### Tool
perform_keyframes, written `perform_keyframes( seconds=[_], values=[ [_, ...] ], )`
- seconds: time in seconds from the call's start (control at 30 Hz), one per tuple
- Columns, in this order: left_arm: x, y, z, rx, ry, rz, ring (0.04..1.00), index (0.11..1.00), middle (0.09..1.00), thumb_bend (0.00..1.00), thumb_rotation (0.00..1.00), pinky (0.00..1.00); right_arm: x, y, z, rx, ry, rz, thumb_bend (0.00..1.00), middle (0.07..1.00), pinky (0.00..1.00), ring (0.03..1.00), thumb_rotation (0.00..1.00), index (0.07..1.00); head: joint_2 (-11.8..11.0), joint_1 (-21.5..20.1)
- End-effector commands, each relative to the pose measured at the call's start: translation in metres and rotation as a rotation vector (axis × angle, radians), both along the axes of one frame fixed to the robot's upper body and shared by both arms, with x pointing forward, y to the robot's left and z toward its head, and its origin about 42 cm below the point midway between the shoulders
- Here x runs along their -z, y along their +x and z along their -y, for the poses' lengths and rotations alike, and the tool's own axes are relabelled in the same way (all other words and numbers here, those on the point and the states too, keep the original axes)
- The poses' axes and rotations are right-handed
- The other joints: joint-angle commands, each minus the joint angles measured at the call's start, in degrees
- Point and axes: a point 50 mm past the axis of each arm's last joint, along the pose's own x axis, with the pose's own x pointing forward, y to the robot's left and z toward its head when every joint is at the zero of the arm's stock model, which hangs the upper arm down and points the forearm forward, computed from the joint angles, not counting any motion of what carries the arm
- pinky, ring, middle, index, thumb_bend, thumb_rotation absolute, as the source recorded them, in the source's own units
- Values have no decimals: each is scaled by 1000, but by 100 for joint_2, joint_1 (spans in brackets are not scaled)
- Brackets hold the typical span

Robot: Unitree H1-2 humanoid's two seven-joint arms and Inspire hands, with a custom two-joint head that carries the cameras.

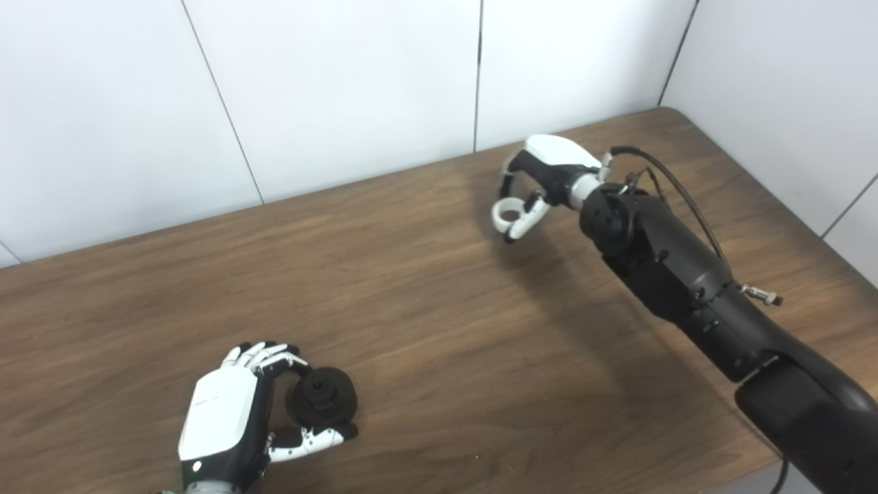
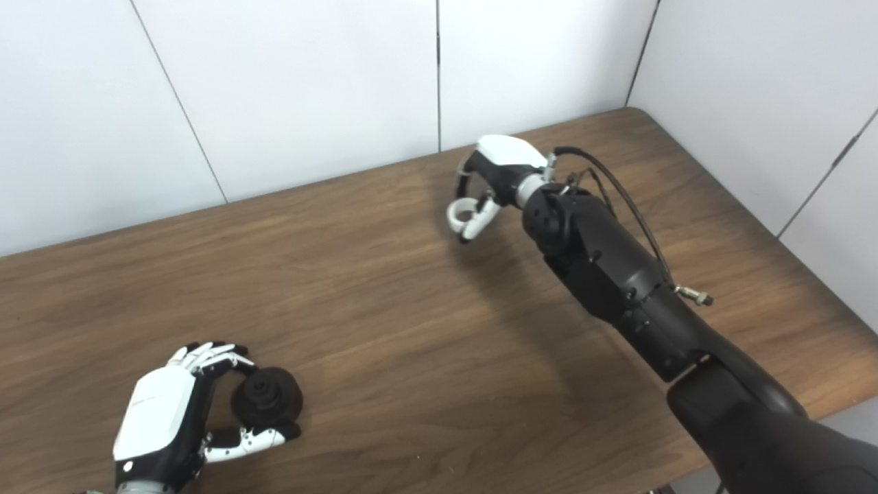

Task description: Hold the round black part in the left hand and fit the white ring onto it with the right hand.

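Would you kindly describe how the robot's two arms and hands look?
Both hands, left hand and right hand, have glossy white back shells, black palms and white-and-black fingers. The right arm is bulky matte black, with thin black cables looping along it and a small metal fitting.

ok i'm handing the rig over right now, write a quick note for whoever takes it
Left hand: shut on the round black part, low at the near left of the table.
Right hand: shut on the white ring, out toward the far side.
Done: both pieces are picked up.
Left: the two are far apart; bring the ring over and fit it onto the black part.
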Motion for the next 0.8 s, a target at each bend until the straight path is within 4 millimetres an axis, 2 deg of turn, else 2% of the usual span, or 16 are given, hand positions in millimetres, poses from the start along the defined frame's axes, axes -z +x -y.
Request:
perform_keyframes(
  seconds=[0.0, 0.2, 0.53, 0.77],
  values=[
    [26, -14, -9, -28, 79, -135, 855, 483, 769, 524, 52, 927, -38, 3, -11, -60, -26, 90, 522, 834, 986, 930, 138, 487, 16, 73],
    [26, -15, 2, -27, 83, -134, 852, 483, 771, 524, 52, 921, -51, -20, -50, -237, -3, 103, 524, 812, 982, 924, 137, 486, 65, 476],
    [24, -17, 30, -32, 104, -151, 864, 483, 782, 525, 54, 937, -57, -60, -92, -449, 32, 87, 524, 815, 978, 930, 140, 485, 184, 1381],
    [20, -16, 50, -35, 105, -181, 883, 484, 798, 524, 55, 961, -52, -80, -111, -550, 81, 53, 524, 831, 992, 949, 140, 485, 245, 1946]
  ],
)
